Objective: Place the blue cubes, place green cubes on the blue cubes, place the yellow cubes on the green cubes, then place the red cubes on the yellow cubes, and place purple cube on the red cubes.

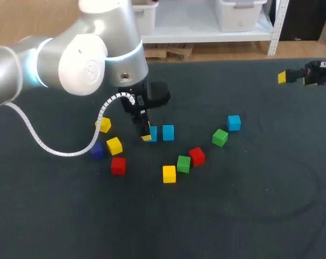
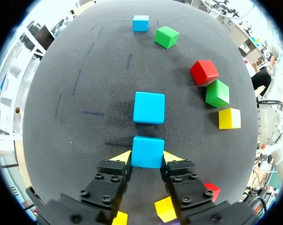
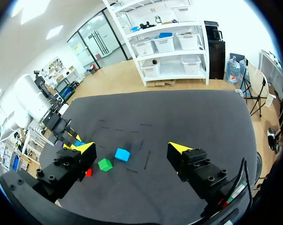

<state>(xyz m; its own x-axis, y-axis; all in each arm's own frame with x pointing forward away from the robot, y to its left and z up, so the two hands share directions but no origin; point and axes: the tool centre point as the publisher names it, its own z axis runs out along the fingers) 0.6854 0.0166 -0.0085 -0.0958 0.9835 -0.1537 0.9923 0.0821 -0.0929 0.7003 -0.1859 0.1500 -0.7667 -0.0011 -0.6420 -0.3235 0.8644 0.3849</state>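
The left gripper (image 2: 147,158) is clamped on a smooth, glossy blue cube (image 2: 147,149) that sits on the dark, felt-like bench (image 2: 85,93). A second blue cube (image 2: 149,107) lies just ahead, apart from it. Off to one side a red cube (image 2: 204,72), green cube (image 2: 217,93) and yellow cube (image 2: 229,118) lie close together in a curve, while the right gripper (image 3: 132,149) hangs with fingers wide apart, well away from them.

A dark grey table (image 1: 249,232) stretches beneath and well ahead of the left fingers (image 2: 120,157). Short dark dashes (image 2: 78,82) score its matte surface ahead of them and off to one side; a faint curved scuff (image 1: 282,216) lies well apart.
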